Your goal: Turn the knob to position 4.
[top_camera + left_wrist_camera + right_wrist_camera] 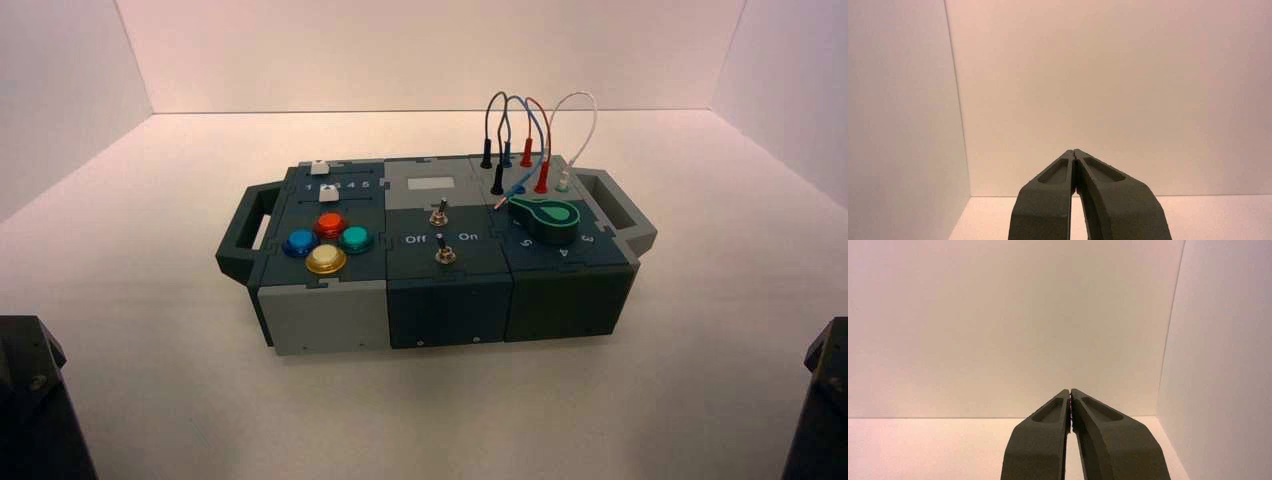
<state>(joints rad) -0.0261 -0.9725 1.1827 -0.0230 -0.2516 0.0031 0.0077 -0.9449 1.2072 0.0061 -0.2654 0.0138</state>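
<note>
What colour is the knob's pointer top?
The knob's pointer top is green, best seen in the high view.

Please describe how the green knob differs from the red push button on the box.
The knob is dark green with a teardrop pointer top; the push button is red and plainly round. The knob is wider than the button. Both sit on the box's top.

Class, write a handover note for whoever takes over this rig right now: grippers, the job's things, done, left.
Left gripper: shut, at the near left, off the box.
Right gripper: shut, at the near right, off the box.
Knob: green, on the box's right part, nearer than the wires; neither gripper touches it.
Done: no grip on the knob yet.
Left: turn it to position 4; its present setting cannot be confirmed.
</note>
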